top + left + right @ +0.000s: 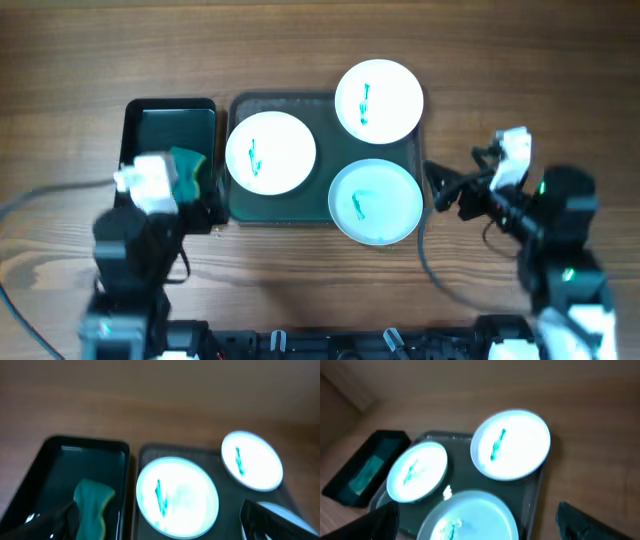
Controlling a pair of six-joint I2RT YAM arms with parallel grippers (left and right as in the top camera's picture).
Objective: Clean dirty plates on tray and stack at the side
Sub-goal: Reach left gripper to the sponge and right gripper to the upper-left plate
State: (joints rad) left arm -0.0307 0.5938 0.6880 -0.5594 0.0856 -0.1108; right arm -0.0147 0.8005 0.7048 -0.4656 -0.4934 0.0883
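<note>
The tray [322,140] lies at the centre of the overhead view on the wooden table [320,40], with its long axis running left to right. Three plates are carried on it. A white plate [270,152] sits at the left end. A second white plate [378,100] sits at the upper right and overhangs the top rim. A pale blue plate [375,202] sits at the lower right and overhangs the bottom rim. Each is marked with a teal squiggle drawn roughly top to bottom.

The left gripper [210,200] is held over the black bin [165,130], left of the tray. Its fingers are spread wide and nothing is held between them. The right gripper [437,188] is held just right of the pale blue plate, likewise spread and holding nothing.

A teal sponge [92,502] is seen inside the bin, its lower part hidden behind a finger in the left wrist view. Both wrist views are blurred, and the pale blue plate is cut off by the bottom edge in each.
</note>
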